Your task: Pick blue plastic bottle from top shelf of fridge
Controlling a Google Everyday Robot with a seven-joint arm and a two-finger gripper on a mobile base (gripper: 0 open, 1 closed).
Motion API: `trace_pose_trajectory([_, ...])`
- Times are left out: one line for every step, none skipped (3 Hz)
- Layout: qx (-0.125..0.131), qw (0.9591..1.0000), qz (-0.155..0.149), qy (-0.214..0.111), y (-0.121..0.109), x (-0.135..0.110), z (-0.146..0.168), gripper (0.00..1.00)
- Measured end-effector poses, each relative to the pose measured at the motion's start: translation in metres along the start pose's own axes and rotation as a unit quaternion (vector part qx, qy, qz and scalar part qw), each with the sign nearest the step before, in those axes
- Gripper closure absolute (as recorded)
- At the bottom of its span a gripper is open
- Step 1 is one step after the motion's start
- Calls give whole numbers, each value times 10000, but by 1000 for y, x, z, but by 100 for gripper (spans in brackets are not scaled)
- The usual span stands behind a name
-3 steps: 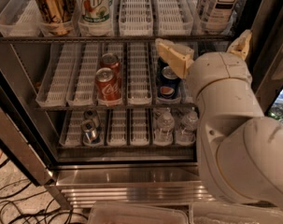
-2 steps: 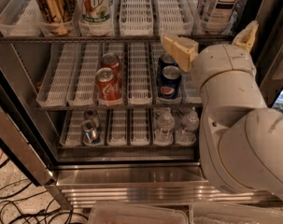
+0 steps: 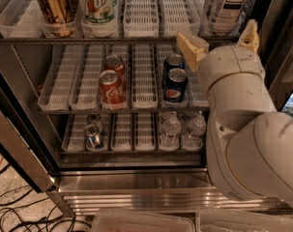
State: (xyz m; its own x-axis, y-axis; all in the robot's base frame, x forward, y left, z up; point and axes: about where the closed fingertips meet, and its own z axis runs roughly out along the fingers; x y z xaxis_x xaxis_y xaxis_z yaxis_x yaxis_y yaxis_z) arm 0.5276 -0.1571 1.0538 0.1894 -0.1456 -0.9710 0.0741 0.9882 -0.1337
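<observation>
The blue plastic bottle (image 3: 228, 5), with a white and navy "TEA" label, stands at the right end of the top shelf (image 3: 112, 40) of the fridge (image 3: 136, 182); its cap is cut off by the frame's top. My gripper (image 3: 216, 31) is open just below and in front of the bottle's base, at the shelf's edge. Its tan fingers (image 3: 190, 46) point upward, one left of the bottle and one to the right. Nothing is held between them.
A gold can (image 3: 55, 6) and a green-and-white can (image 3: 98, 3) share the top shelf. Coke cans (image 3: 109, 86) and Pepsi cans (image 3: 175, 83) stand on the middle rack, and water bottles (image 3: 171, 129) on the lower one. The dark door frame (image 3: 281, 47) stands close at the right.
My arm has risen and shifted right a little, keeping the open fingers near the top shelf's edge under the bottle.
</observation>
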Motion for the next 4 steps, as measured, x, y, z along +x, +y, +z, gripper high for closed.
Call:
trace_pose_trajectory([0, 10000, 0, 0, 0, 0, 0, 41])
trace_pose_trajectory([0, 10000, 0, 0, 0, 0, 0, 32])
trace_pose_trajectory([0, 10000, 0, 0, 0, 0, 0, 12])
trace_pose_trajectory([0, 10000, 0, 0, 0, 0, 0, 17])
